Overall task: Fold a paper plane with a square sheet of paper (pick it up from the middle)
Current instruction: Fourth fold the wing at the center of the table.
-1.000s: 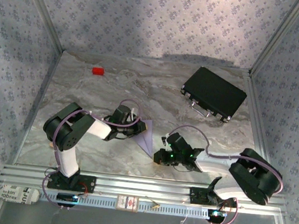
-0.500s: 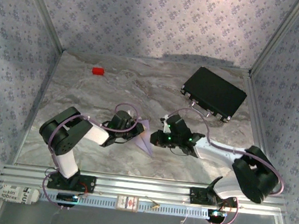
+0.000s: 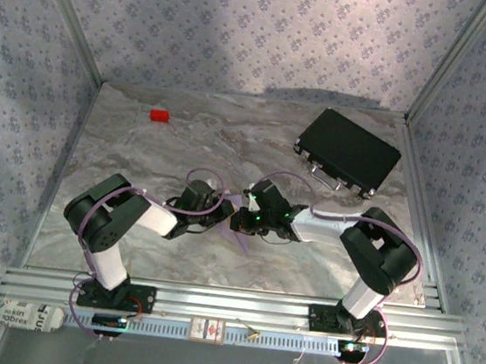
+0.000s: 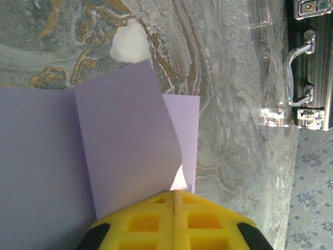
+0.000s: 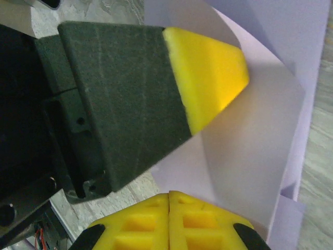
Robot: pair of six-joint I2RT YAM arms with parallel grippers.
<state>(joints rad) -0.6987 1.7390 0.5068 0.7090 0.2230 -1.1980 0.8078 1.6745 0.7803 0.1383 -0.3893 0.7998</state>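
Note:
The lilac sheet of paper (image 3: 242, 237) lies mid-table, folded into a pointed shape whose tip points to the near edge. In the left wrist view one flap (image 4: 125, 135) curls up off the lower layer. My left gripper (image 3: 225, 208) is shut, its yellow tips (image 4: 174, 191) pressed down on the paper at the foot of that flap. My right gripper (image 3: 240, 220) is shut too. Its tips (image 5: 169, 194) rest at the paper's (image 5: 250, 156) edge, close in front of the left gripper's finger (image 5: 208, 67). The two grippers nearly meet over the sheet.
A black case (image 3: 348, 152) with metal latches lies at the back right; its handle side (image 4: 307, 62) shows in the left wrist view. A small red block (image 3: 159, 115) sits at the back left. Patterned walls close in three sides.
My right arm has moved a short way toward the back of the table and slightly left until its shut gripper reached the paper beside the left gripper. The left gripper has barely moved.

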